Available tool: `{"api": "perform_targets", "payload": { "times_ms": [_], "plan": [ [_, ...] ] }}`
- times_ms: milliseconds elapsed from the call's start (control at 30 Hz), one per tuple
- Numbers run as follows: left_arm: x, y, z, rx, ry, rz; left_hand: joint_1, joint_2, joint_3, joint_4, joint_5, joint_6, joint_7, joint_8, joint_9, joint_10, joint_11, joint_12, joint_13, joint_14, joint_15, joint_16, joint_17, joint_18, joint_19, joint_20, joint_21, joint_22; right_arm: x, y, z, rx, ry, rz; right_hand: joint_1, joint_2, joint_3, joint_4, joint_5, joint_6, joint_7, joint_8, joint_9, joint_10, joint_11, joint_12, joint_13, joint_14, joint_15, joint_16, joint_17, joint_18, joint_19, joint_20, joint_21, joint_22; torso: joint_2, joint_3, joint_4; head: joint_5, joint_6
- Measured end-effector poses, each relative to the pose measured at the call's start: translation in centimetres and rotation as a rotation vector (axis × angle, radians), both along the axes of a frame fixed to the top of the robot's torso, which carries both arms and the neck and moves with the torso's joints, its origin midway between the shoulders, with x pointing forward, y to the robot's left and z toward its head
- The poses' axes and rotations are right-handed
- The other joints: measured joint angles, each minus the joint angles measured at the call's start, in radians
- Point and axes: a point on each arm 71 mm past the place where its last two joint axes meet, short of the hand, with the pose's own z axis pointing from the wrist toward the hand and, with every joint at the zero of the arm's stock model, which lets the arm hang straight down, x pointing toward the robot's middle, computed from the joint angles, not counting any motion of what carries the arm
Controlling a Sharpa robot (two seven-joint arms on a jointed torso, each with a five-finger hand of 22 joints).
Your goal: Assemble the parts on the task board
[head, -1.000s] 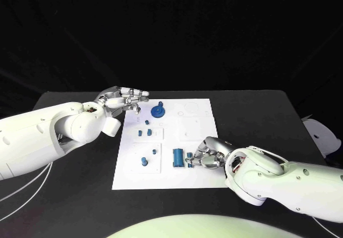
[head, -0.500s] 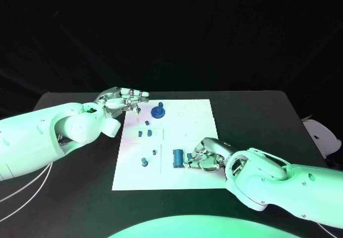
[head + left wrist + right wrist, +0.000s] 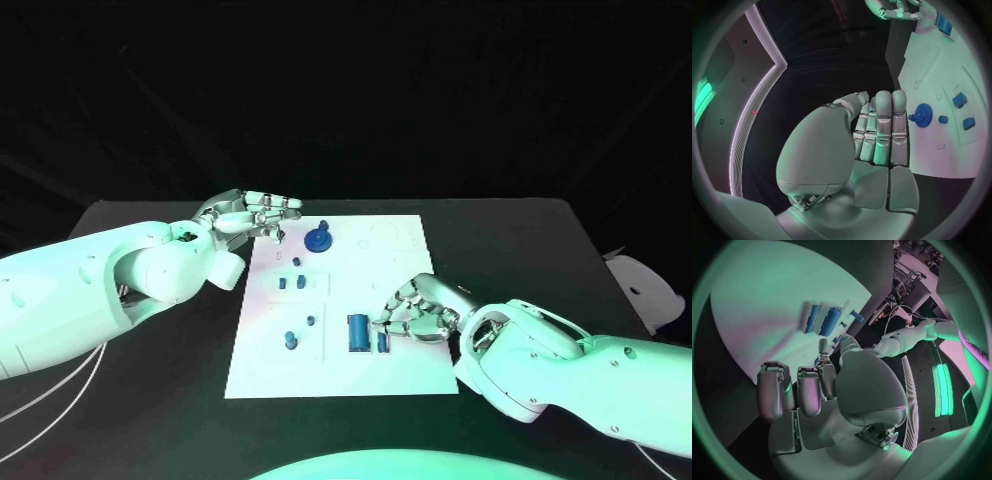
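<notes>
- On the black tabletop point(image 3: 548, 240) lies the white task board point(image 3: 411, 290), lengthwise away from the robot, with blue parts scattered over it.
- At the board's far end stands a blue gear point(image 3: 319, 239) on its peg; in the left wrist view the same gear point(image 3: 924, 115) shows toothed, just beyond the fingertips.
- Two small blue pieces point(image 3: 293, 283) sit side by side near the board's middle, with another tiny one just beyond them toward the gear.
- A rounded blue part point(image 3: 290, 341) lies toward the board's near left side.
- A long blue cylinder point(image 3: 356, 333) lies at the near middle, with a slimmer blue bar point(image 3: 382, 341) just beside it.
- The left hand point(image 3: 248, 213) hovers at the board's far left corner, fingers straight and close together, holding nothing.
- The right hand point(image 3: 420, 311) sits over the board's near right part, fingers curled beside the slim bar; whether the fingertips actually touch or pinch it I cannot tell, since the hand hides the contact.
- No readable writing shows on the board; faint outlines are printed near its far right corner.
</notes>
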Motion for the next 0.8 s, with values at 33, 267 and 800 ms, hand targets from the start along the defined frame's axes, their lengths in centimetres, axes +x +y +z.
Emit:
{"api": "perform_targets", "payload": {
  "times_ms": [33,267,800],
  "plan": [
    [0.0,0.0,-0.1,-0.001,0.0,0.002,-0.001,0.001,0.0,0.0,0.0,0.0,0.0,0.0,0.0,0.0,0.0,0.0,0.0,0.0,0.0,0.0,0.0,0.0,0.0,0.0,0.0,-0.001,0.4,-0.2,0.2,0.026,-0.001,-0.003,0.01,0.0,0.0,-0.005,0.0,-0.007,0.006,-0.008,-0.003,-0.018,0.003,-0.029,0.002,-0.002,0.002,-0.017,0.0,0.003,-0.007,0.007,-0.038,0.0,-0.003,-0.0012,-0.0004,-0.001,0.004],
    [0.3,-0.9,-0.7,-0.013,-0.008,0.034,-0.009,0.009,-0.007,0.007,0.0,-0.001,0.001,0.0,-0.004,-0.013,0.002,0.011,0.001,-0.021,0.008,-0.002,-0.01,0.005,-0.033,0.007,-0.054,-0.038,4.6,-1.5,1.4,0.26,0.004,-0.041,0.084,0.01,-0.008,-0.018,-0.009,-0.069,0.039,-0.05,-0.015,-0.328,0.038,-0.624,-0.393,-0.105,0.039,-0.429,-0.43,0.117,-0.278,0.045,-0.667,-0.045,-0.027,-0.0078,0.0007,-0.004,0.048],
    [2.3,-2.2,-1.3,-0.067,-0.046,0.19,-0.031,-0.006,-0.036,0.034,0.0,-0.08,0.019,-0.009,-0.036,-0.117,0.062,-0.042,-0.092,-0.291,0.115,-0.599,-0.316,-0.008,-0.33,0.119,-0.468,-0.28,12.9,-2.7,2.4,0.62,-0.025,-0.198,0.189,0.018,0.096,-0.03,-0.147,-0.106,0.107,-0.096,-0.145,-0.359,0.107,-1.02,-0.937,-0.268,0.122,-1.103,-0.887,0.133,-0.455,0.13,-1.158,-0.413,-0.053,-0.0089,-0.0074,-0.003,0.148]
  ]
}}
